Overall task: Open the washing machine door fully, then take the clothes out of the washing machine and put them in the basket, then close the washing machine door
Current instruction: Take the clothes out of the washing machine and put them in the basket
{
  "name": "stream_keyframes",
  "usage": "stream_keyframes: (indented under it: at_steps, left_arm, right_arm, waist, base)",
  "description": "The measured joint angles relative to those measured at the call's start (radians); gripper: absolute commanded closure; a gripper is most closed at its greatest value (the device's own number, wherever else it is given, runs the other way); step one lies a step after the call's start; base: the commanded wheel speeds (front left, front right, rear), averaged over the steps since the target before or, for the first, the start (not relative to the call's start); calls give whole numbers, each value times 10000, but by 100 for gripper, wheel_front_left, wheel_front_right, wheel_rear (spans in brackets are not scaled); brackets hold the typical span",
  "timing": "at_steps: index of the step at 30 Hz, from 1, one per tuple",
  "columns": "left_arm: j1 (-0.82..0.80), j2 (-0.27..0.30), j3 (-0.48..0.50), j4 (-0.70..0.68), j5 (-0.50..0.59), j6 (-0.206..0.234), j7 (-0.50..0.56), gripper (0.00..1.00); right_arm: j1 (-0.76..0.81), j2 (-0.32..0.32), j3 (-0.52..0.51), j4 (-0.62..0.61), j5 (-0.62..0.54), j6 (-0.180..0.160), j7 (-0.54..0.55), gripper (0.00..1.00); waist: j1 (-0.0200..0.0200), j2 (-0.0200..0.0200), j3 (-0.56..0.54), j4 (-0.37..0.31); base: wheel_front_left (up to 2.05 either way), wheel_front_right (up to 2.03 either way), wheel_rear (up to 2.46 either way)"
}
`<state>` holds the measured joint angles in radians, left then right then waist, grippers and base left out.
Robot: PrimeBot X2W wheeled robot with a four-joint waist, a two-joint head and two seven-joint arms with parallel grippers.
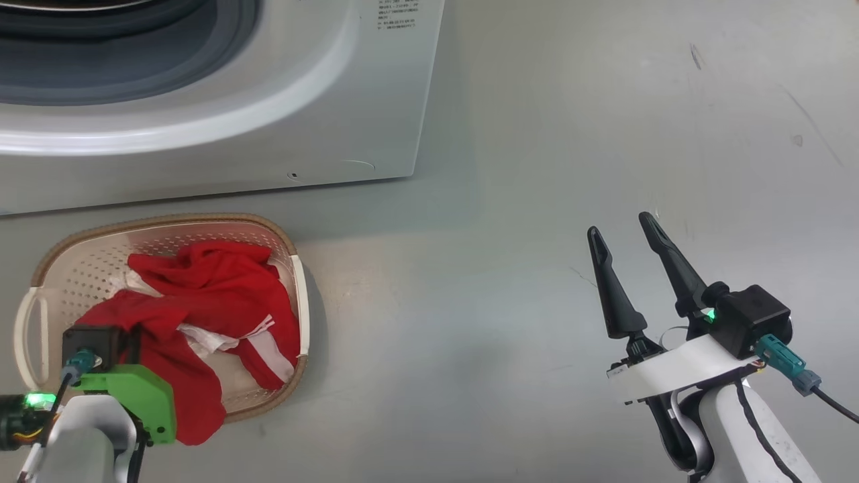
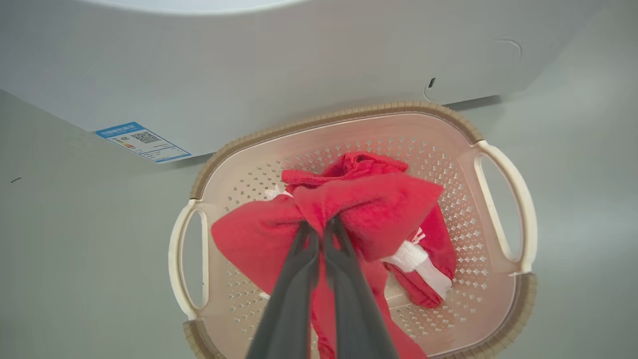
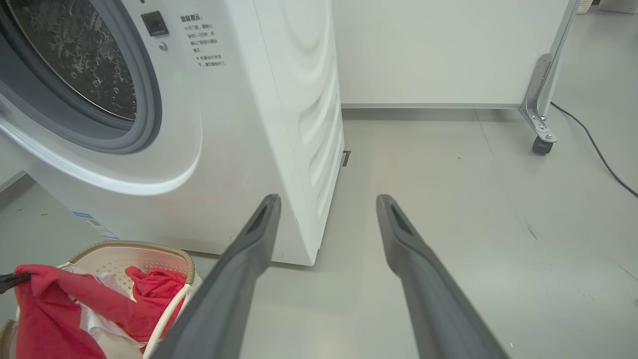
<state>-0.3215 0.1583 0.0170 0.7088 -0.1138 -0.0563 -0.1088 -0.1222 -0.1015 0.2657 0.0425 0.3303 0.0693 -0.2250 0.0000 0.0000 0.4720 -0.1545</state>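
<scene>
The basket (image 1: 168, 225) sits on the grey floor (image 1: 537, 201), just in front of the washing machine (image 1: 268, 134). It holds the red and white clothes (image 1: 221, 282), one end spilling over its near rim. The left gripper (image 2: 320, 227) is clamped on a red fold. The right gripper (image 1: 621, 227) hangs over the floor, fingers apart and holding nothing. Behind, a black cable (image 3: 593, 144) trails past a wheeled metal leg (image 3: 541, 99).

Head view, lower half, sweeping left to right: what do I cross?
First the basket holding the red clothes → bare floor → right tool, open and holding nothing.
</scene>
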Motion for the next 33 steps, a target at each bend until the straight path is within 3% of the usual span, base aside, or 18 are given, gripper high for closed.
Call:
stream_keyframes:
  at_steps: [17,18,19,20,33]
  left_arm:
    - [-1611,178,-10,1333,111,161,121,100]
    - [-1620,167,-31,1475,111,159,151,56]
    - [-1619,153,-44,1613,111,159,199,43]
    - [-1620,142,-42,1728,109,157,244,0]
    - [-1794,-54,-130,2445,82,-42,-418,0]
  right_arm:
    - [-407,75,33,-88,-84,-2,-6,0]
    - [-408,79,33,-77,-84,-2,-6,0]
    - [-412,82,35,-61,-84,-4,-6,0]
    - [-422,88,38,-42,-84,-4,-8,0]
    - [-538,140,50,343,-86,-12,-94,0]
  waist:
    - [0,0,1358,-743]
    - [0,0,1383,-766]
    - [0,0,1399,-781]
    - [0,0,1407,-789]
    - [0,0,1017,-641]
  base:
    - [0,0,0]
    - [0,0,0]
    - [0,0,0]
    - [0,0,0]
    - [0,0,0]
